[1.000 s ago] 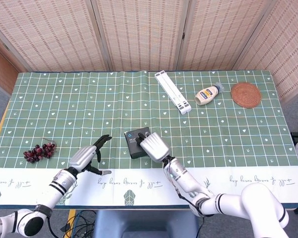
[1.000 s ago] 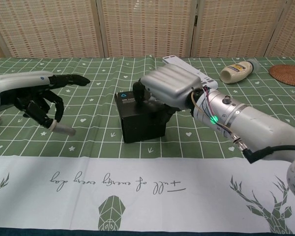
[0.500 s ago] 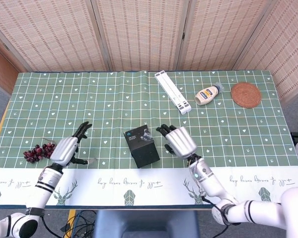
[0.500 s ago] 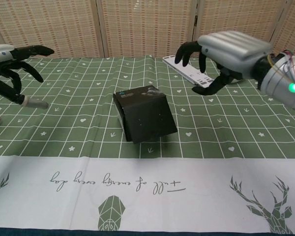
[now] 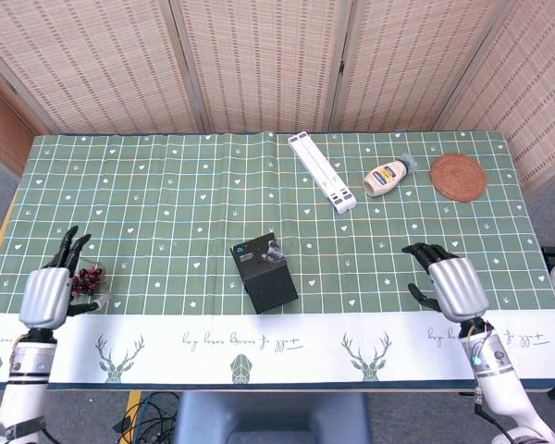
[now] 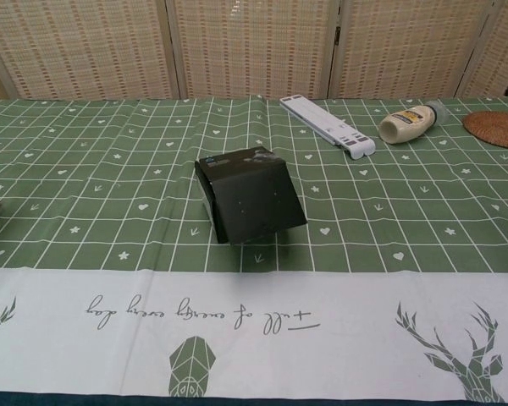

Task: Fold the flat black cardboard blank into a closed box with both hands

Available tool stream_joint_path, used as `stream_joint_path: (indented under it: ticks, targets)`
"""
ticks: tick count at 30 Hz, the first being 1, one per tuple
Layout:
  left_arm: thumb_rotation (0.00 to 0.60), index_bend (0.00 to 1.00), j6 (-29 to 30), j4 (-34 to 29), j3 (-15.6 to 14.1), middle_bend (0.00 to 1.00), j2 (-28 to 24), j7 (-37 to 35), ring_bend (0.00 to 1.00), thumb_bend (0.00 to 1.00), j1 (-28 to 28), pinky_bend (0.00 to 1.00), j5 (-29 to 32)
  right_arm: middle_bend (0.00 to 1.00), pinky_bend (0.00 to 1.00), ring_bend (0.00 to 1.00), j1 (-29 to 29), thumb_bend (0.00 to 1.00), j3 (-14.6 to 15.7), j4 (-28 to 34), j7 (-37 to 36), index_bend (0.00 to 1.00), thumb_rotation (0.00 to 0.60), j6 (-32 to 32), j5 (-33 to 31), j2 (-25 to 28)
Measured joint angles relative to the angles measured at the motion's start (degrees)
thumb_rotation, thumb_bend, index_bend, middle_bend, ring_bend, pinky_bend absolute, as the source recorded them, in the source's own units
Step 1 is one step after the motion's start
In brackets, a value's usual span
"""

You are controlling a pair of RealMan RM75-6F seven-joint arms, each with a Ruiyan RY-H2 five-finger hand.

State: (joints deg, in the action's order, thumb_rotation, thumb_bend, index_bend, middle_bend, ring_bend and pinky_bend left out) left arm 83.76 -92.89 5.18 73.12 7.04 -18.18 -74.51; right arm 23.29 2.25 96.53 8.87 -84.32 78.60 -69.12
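Left robot hand [image 5: 48, 294]: mine, fingers spread, holding nothing, at tabletop [image 5: 166, 185] edge.
Right robot hand [image 5: 455, 283]: likewise empty, fingers apart.
Folded black cardboard box [image 5: 265, 274]: standing between them.

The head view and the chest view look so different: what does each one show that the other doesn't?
Only the head view shows both hands, the left hand and the right hand, open and far from the box, plus the bunch of grapes beside the left hand. The chest view adds nothing of its own except a closer side look. Both share the black box standing on the table, the white stand, the sauce bottle and the woven coaster.
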Motion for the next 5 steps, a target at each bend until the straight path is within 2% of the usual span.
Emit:
stream_joint_path:
  ticks: [5]
  targets:
    - [0.600, 0.10, 4.61, -0.61, -1.56, 0.02, 0.03, 3.31, 0.24, 0.08, 3.53, 0.47, -2.06, 0.30, 0.56, 0.34, -5.12, 0.32, 1.08, -2.39, -3.72, 0.24, 0.600, -4.23, 2.36, 0.63]
